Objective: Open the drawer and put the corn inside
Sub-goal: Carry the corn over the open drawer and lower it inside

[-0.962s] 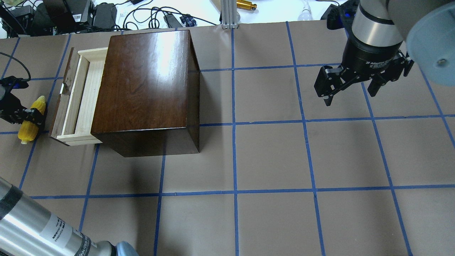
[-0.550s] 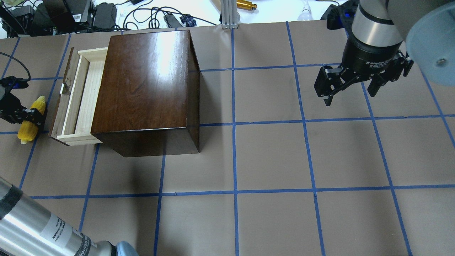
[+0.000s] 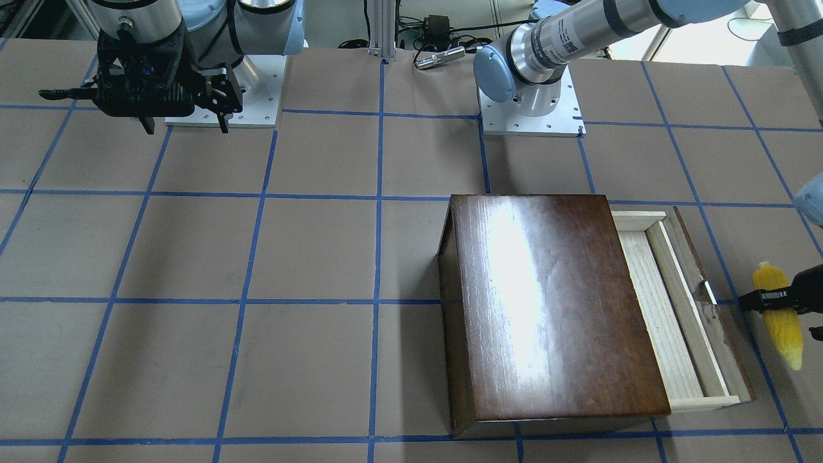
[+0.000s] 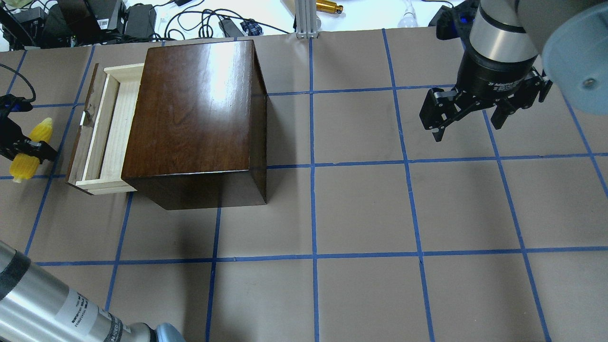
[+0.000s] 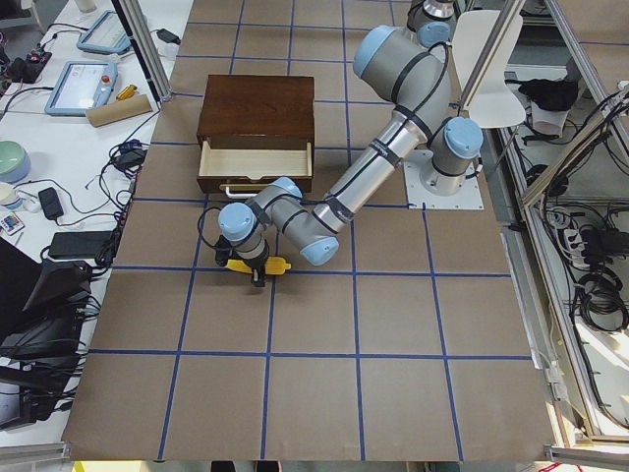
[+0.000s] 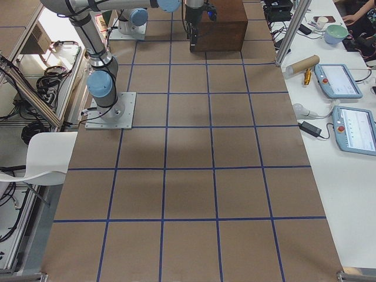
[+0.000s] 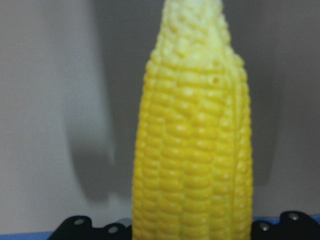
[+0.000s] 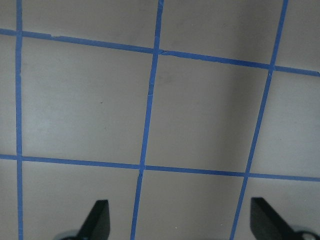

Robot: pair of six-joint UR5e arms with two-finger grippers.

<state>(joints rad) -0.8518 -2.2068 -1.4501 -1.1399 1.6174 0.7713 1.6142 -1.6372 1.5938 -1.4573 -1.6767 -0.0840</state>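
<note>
Corn cob (image 3: 787, 331), bumpy yellow toy, is clamped mid-length by left gripper (image 4: 29, 148), held just off the table beside pulled-out pale-wood drawer (image 4: 97, 137) front

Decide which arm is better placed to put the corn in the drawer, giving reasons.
Left. Its jaws clamp the corn beside the open drawer; the right arm's jaws hang open, empty, far across the table.

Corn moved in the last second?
Yes. In the overhead view the corn, gripped by the left pincer, has shifted left, farther from the drawer, which stayed put.
</note>
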